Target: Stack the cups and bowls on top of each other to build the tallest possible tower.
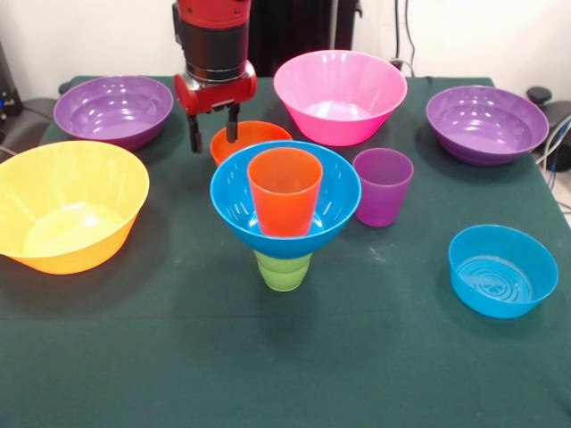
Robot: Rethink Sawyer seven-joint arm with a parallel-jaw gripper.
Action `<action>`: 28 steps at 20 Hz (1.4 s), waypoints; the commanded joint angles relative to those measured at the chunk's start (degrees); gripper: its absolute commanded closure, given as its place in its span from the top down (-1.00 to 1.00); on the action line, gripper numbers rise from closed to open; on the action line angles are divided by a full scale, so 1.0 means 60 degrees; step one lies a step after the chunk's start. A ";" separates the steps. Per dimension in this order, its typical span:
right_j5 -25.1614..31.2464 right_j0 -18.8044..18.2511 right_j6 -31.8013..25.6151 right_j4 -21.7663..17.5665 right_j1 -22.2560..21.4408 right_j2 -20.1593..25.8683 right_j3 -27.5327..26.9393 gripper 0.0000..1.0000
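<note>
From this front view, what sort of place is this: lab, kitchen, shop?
Probably a robotics lab. A red and black arm's gripper hangs over a table under green cloth, plastic bowls and cups are set out like test props, and cables trail at the edge.

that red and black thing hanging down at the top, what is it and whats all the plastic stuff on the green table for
It is a robot arm, seen from a camera across the table. Its gripper hangs open over a small orange plastic bowl, holding nothing.

On the green cloth table stands a small tower: a green plastic cup, a medium blue bowl on it, and an orange cup in that bowl.

Loose around it: a purple cup, a large yellow-orange bowl, a large pink bowl, two wide purple bowls and a shallow blue bowl.
</note>
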 commanded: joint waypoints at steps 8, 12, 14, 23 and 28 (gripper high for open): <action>-0.0964 0.0169 0.1013 -0.0273 0.0490 0.0384 -0.0791 1.00; -0.1098 0.0151 0.1016 -0.0297 0.0544 0.0340 -0.0807 1.00; -0.1166 0.0154 0.1038 -0.0293 0.0582 0.0328 -0.0830 1.00; -0.0486 0.0469 0.1036 -0.0156 0.0708 -0.0028 -0.1098 1.00; -0.0372 0.0625 0.1078 -0.0086 0.0782 -0.0214 -0.1208 1.00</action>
